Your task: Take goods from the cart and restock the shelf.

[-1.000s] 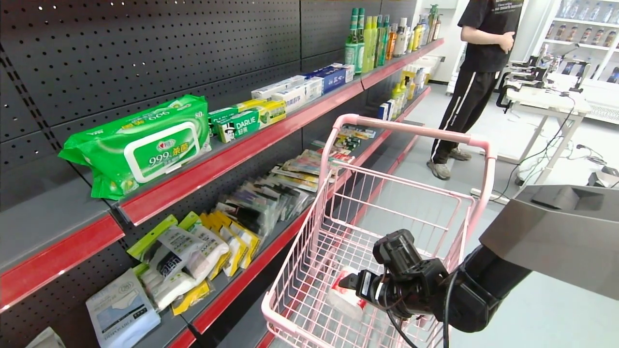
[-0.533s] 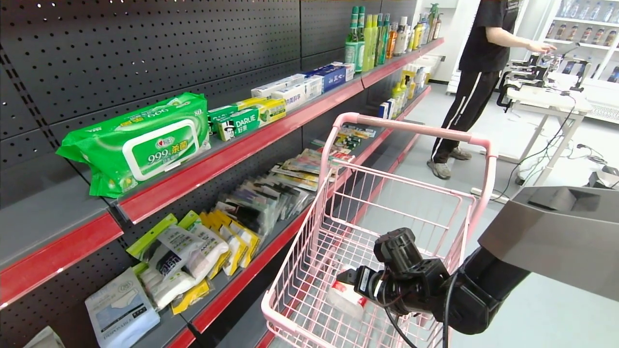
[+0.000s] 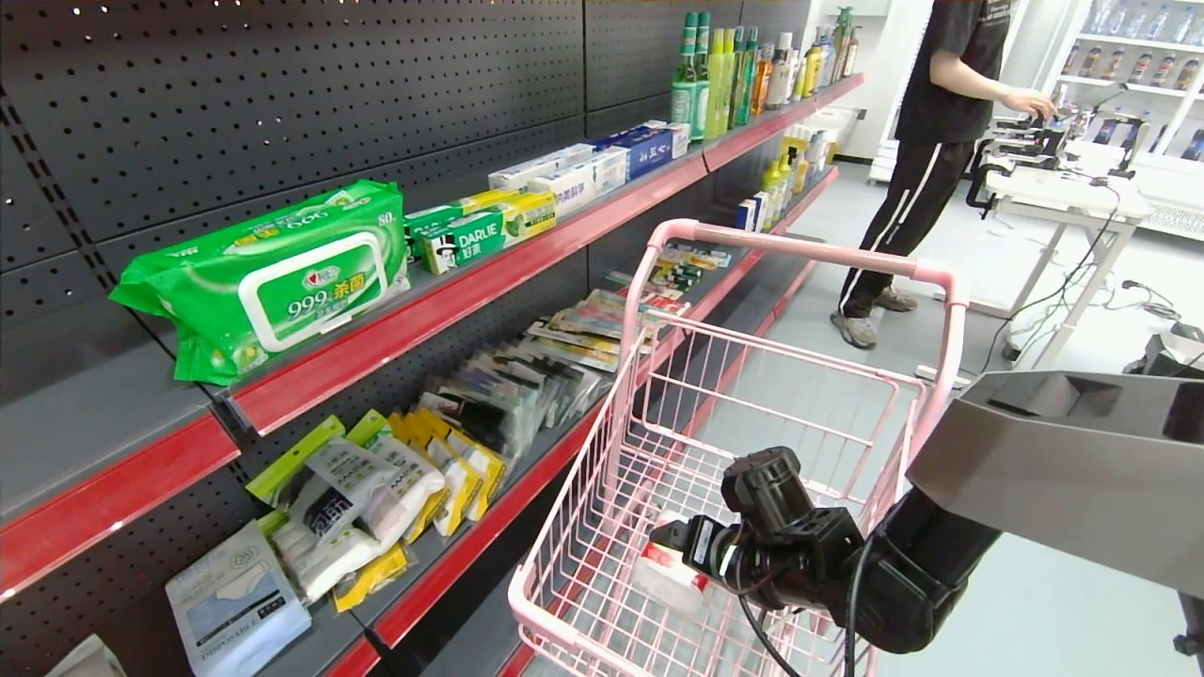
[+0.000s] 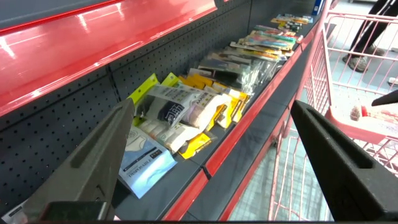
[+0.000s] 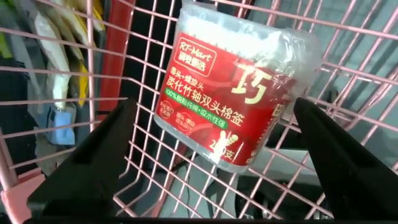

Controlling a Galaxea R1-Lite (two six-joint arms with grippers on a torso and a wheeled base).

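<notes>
While the left tool is held wide open beside the lower shelf, the right tool is poised wide open over 1 red-labelled swab tub lying in the pink cart. Grasping is judged underway; closing on the tub is called for next.

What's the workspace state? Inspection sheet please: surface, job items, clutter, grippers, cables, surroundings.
Surface: shelf, red-edged tiers, with a bare grey stretch on the upper tier at near left.
Job's things: pink cart beside the shelf; one tub lying on its wire floor.
Clutter: wipes, boxes and bottles on the upper tier; packets on the lower.
Grippers: right gripper open inside the cart, straddling the tub, contact unclear. Left gripper open, empty, facing the lower tier.
Cables: cable on the right arm; floor cables by the table.
Surroundings: white table beyond the cart.
</notes>
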